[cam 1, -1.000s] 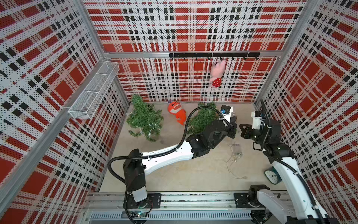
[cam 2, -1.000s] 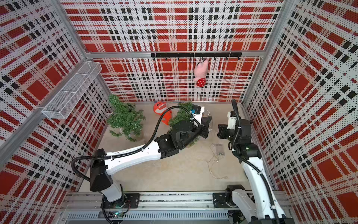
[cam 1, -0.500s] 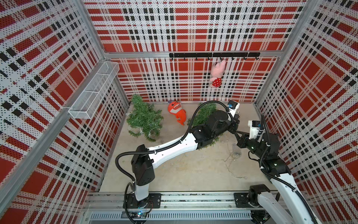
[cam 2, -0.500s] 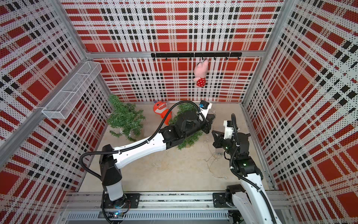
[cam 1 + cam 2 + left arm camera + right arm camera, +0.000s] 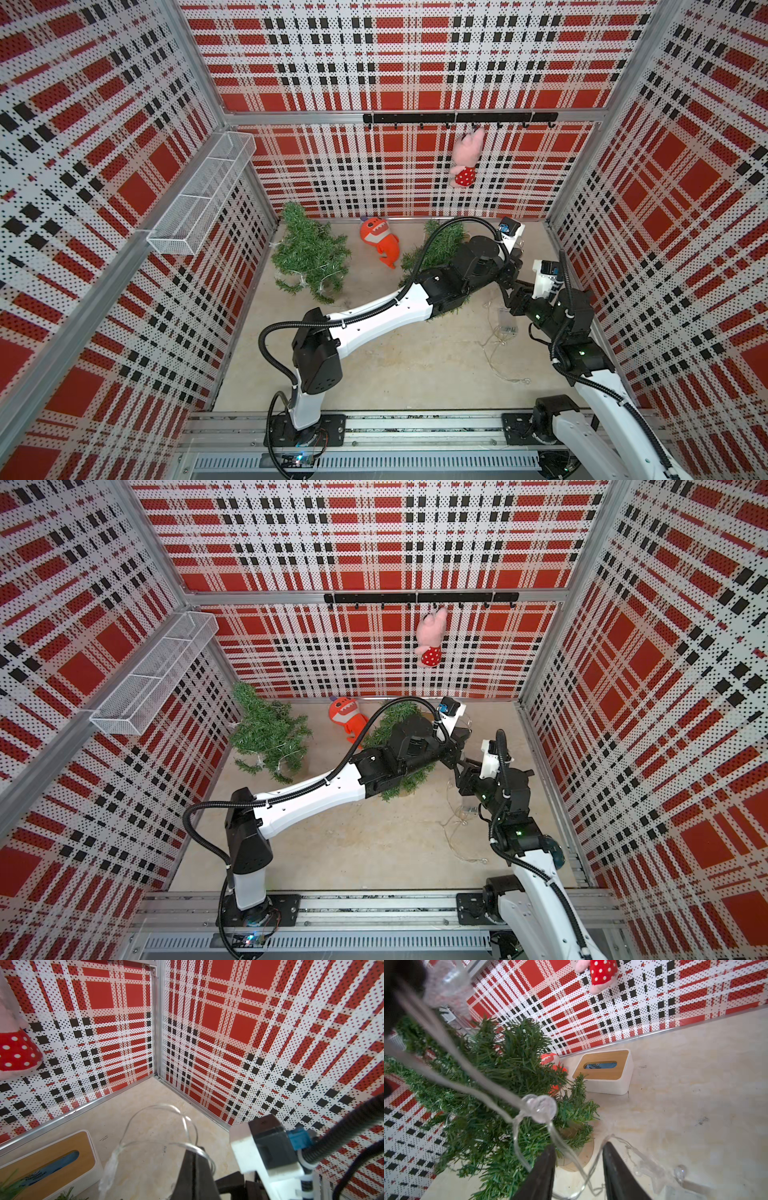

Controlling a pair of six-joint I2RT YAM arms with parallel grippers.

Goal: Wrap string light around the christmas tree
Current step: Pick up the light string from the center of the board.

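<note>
A small green christmas tree (image 5: 436, 249) (image 5: 508, 1076) stands on a wooden disc at the back centre, partly under my left arm. The clear string light (image 5: 494, 353) trails over the floor from its battery box (image 5: 507, 322) up to my grippers. My left gripper (image 5: 513, 272) (image 5: 194, 1151) is to the right of the tree and shut on the wire (image 5: 158, 1142). Just in front of it, my right gripper (image 5: 509, 289) (image 5: 579, 1151) is open, with loose wire running between its fingers. A round bulb (image 5: 542, 1108) hangs taut ahead of them.
A second tree (image 5: 309, 253) with lights stands at the back left. An orange plush (image 5: 379, 243) lies between the trees. A tissue box (image 5: 604, 1072) sits by the back wall. A pink plush (image 5: 465, 160) hangs from the hook rail. A wire basket (image 5: 203, 191) is on the left wall.
My right arm has come in toward the left gripper, and its jaws have gone from shut to open. My left arm has reached farther back and right, still shut on the wire.
</note>
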